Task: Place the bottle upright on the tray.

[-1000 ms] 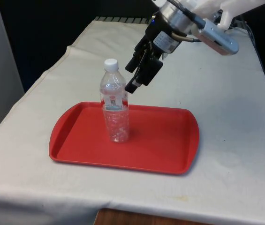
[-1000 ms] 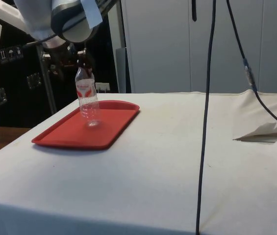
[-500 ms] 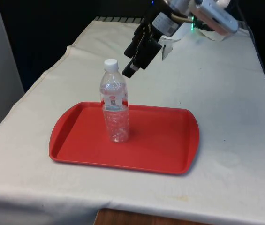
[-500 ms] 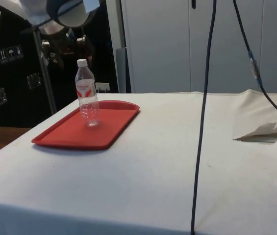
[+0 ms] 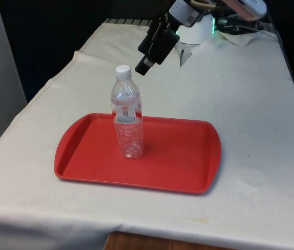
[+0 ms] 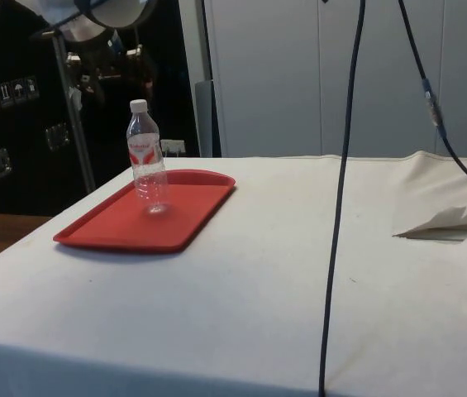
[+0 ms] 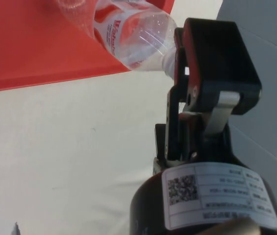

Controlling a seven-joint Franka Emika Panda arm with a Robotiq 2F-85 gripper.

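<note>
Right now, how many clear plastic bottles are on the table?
1. The clear plastic bottle with a white cap stands upright on the red plastic tray, toward the front view's left side of it. Nothing in view could hide another.

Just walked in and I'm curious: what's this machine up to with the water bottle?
The clear bottle with a white cap stands upright on the red tray, on its own. The robot's gripper is off it, up in the air above and to the side of the bottle, holding nothing. The placing looks done.

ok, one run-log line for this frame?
bottle: upright on red tray | gripper: empty, above and to the side of bottle | placement: looks done
</note>
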